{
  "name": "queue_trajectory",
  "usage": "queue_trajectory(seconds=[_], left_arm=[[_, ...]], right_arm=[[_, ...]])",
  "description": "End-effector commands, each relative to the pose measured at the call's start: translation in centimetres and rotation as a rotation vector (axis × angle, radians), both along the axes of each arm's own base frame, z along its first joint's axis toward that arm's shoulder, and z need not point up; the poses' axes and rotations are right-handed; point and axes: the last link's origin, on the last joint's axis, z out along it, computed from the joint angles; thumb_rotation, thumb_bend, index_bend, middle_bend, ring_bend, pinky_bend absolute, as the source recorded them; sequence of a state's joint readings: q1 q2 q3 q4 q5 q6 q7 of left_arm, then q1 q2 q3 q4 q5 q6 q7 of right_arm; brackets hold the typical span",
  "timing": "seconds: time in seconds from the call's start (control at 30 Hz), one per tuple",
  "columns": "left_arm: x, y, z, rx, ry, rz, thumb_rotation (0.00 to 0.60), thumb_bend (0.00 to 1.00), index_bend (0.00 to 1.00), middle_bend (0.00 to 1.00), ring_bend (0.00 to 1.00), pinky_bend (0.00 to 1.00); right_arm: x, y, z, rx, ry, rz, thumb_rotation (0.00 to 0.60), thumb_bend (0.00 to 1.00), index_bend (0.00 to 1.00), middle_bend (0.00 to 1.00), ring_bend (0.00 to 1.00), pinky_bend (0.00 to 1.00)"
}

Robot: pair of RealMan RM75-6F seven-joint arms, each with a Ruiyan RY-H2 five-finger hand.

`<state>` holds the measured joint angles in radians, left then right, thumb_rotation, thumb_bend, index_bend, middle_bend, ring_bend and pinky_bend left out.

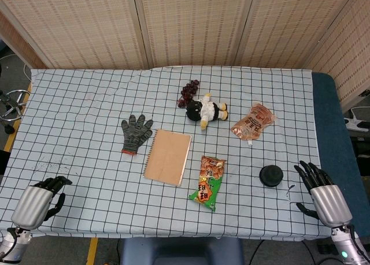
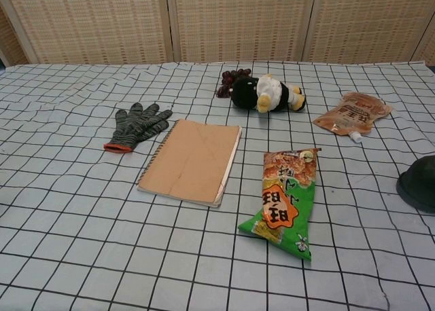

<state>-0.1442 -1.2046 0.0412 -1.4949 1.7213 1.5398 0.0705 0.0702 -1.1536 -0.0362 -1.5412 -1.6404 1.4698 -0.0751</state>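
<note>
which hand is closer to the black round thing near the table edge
Right. The right hand lies just beside the black round thing, on its outer side, not touching. The left hand rests at the opposite near corner, far across the table.

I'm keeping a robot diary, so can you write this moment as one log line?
left robot hand: curled, holding nothing | right robot hand: open, beside black lid | notebook, snack bag: untouched

Two silver-backed robot hands with black fingers

The left hand (image 1: pixel 39 202) and right hand (image 1: pixel 321 192) each have a ribbed, brushed-silver back shell, black segmented fingers and a grey wrist; a small green light shows at the right wrist.
</note>
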Motion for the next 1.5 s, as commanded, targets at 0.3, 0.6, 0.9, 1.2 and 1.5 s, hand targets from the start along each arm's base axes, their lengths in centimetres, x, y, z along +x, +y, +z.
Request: queue_trajectory(seconds=[0.3,0.6,0.9,1.2,1.5], left_arm=[[0.4,0.0,-0.2,-0.013,0.0,-0.034,0.6,0.57,0.1,0.25,0.34,0.65],[0.5,-0.4,0.1,0.001,-0.003,-0.047,0.6,0.57,0.1,0.24,0.34,0.65],[0.3,-0.4,0.3,0.001,-0.016,-0.02,0.6,0.57,0.11,0.24,0.34,0.65],[0.3,-0.4,0.5,0.006,-0.021,-0.031,0.6,0.57,0.11,0.25,0.34,0.65],[0.3,-0.3,0.5,0.002,-0.025,-0.03,0.6,0.57,0.11,0.25,0.34,0.65]], right_arm=[[-0.1,-0.2,0.2,-0.024,0.014,0.006,0.6,0.06,0.0,0.0,0.0,0.14],[-1.3,-1.8,-1.0,0.017,0.009,-0.033,0.6,0.06,0.0,0.0,0.0,0.14],[-3.0,-6.1,-2.6,0.064,-0.039,-0.106,0.6,0.06,0.0,0.0,0.0,0.14],[-2.4,-8.6,-5.1,0.189,-0.132,-0.185,0.6,0.06,0.0,0.0,0.0,0.14],[-1.8,-9.6,-6.8,0.223,-0.113,-0.198,0.6,0.06,0.0,0.02,0.0,0.14]])
